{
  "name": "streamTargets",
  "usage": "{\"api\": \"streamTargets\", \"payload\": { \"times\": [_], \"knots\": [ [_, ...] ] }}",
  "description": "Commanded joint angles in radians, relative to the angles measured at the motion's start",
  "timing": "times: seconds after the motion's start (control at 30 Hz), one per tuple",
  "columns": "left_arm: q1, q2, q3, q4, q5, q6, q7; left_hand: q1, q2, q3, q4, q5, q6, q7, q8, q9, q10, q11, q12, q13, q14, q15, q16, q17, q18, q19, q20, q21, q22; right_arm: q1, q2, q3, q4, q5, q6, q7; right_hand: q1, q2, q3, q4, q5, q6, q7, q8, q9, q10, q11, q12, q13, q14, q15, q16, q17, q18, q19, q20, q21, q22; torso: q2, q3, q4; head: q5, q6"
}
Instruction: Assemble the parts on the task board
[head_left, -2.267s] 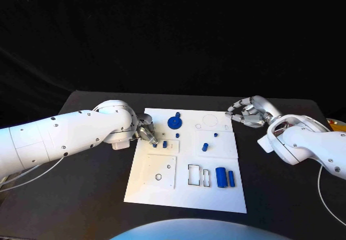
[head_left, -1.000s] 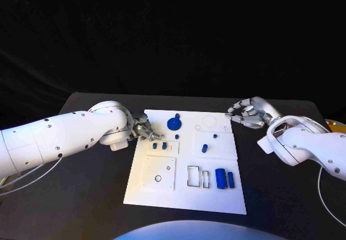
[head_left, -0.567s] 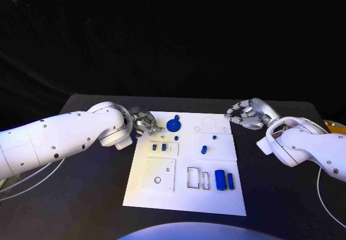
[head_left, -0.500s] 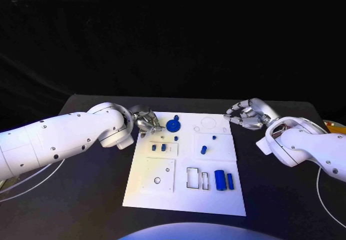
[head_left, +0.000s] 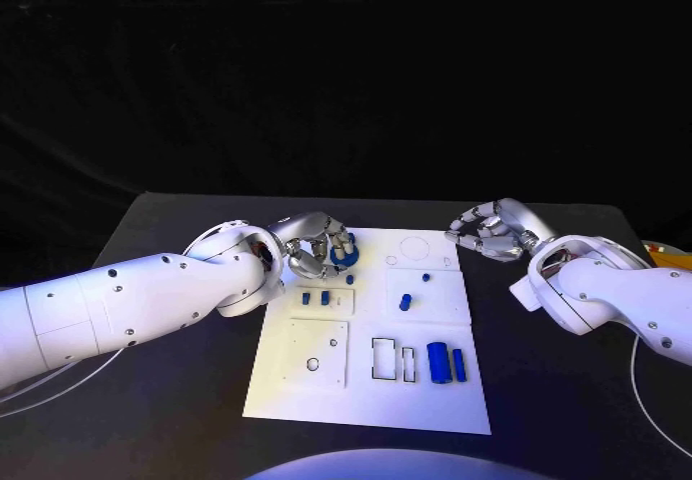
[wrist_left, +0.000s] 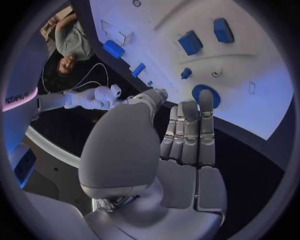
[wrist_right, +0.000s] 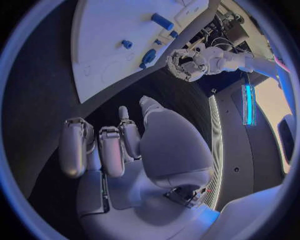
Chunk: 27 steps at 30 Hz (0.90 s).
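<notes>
The white task board (head_left: 433, 400) lies mid-table with several blue parts on it. A blue disc (head_left: 345, 254) sits near its far left corner, also in the left wrist view (wrist_left: 212, 97). My left hand (head_left: 313, 245) hovers right at the disc, fingers (wrist_left: 190, 130) stretched out side by side with their tips at the disc's edge, holding nothing. Two small blue blocks (head_left: 317, 296) stand just nearer than the hand. My right hand (head_left: 490, 230) floats off the board's far right corner, fingers (wrist_right: 109, 150) curled in on nothing.
Other parts on the board: a small peg (head_left: 427, 273), an oblong piece (head_left: 405, 300), two cylinders (head_left: 449, 362) beside rectangular cut-outs (head_left: 389, 357). A square inset plate (head_left: 316, 350) lies at the left. Black table (head_left: 159, 400) surrounds the board.
My left hand has left the two small blocks, moved towards the far end of the board to the blue disc, and turned partway. The right hand has stayed in place.
</notes>
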<state>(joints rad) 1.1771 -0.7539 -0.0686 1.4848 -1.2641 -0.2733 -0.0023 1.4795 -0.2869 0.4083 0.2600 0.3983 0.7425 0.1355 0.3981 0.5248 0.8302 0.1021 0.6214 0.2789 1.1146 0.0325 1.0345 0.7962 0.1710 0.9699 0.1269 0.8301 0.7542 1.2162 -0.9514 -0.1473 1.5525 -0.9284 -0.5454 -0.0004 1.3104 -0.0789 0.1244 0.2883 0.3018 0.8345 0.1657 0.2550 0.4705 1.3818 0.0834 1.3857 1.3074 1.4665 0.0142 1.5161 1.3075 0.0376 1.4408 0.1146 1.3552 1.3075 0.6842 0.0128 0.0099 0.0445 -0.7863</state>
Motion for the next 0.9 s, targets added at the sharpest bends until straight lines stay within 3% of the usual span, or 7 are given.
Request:
{"api": "streamTargets", "payload": {
  "times": [0.03,0.37,0.9],
  "knots": [
    [-0.001,0.015,-0.002,-0.013,-0.183,0.026,0.046,0.015,-0.001,-0.014,0.005,-0.002,0.015,0.0,-0.01,-0.024,-0.001,-0.001,-0.016,-0.019,0.022,-0.001,0.046,0.029,0.011,0.001,0.003,0.015,0.011,-0.001,0.002,0.0,0.0,-0.002,0.001,0.011,-0.007,-0.001,0.003,0.002,0.004,-0.008,-0.001,0.006,0.001,-0.009,-0.002,-0.005,0.041,0.063,-0.006,-0.005,0.087,0.02,-0.007,0.0,-0.006,0.122,0.001,0.0004,-0.001,0.002,0.002],
    [-0.003,0.069,-0.009,-0.058,-0.291,0.116,-0.01,0.028,0.001,-0.041,0.016,-0.002,0.037,0.002,-0.028,-0.07,-0.003,-0.001,-0.045,-0.055,0.063,-0.002,0.134,0.073,0.007,0.021,0.003,0.062,0.058,-0.001,0.003,0.0,0.001,-0.002,0.001,0.011,-0.007,-0.001,0.003,0.002,0.004,-0.008,-0.001,0.006,0.001,-0.011,-0.002,-0.007,0.039,0.062,-0.006,-0.007,0.081,0.021,-0.01,0.0,-0.011,0.12,0.0,0.0009,-0.0019,0.001,0.001],
    [-0.002,0.113,-0.009,-0.102,-0.317,0.209,-0.047,0.046,0.008,-0.04,0.021,-0.001,0.078,0.0,-0.032,-0.099,0.019,-0.005,-0.052,-0.075,0.09,-0.005,0.197,0.105,-0.005,0.061,0.0,0.132,0.132,-0.001,0.006,0.0,0.001,-0.002,0.002,0.009,-0.007,-0.001,0.003,0.002,0.004,-0.008,-0.001,0.006,0.001,-0.011,-0.002,-0.007,0.039,0.062,-0.006,-0.007,0.081,0.021,-0.01,0.0,-0.011,0.12,0.0,0.0003,-0.0007,-0.006,-0.001]
  ]
}}
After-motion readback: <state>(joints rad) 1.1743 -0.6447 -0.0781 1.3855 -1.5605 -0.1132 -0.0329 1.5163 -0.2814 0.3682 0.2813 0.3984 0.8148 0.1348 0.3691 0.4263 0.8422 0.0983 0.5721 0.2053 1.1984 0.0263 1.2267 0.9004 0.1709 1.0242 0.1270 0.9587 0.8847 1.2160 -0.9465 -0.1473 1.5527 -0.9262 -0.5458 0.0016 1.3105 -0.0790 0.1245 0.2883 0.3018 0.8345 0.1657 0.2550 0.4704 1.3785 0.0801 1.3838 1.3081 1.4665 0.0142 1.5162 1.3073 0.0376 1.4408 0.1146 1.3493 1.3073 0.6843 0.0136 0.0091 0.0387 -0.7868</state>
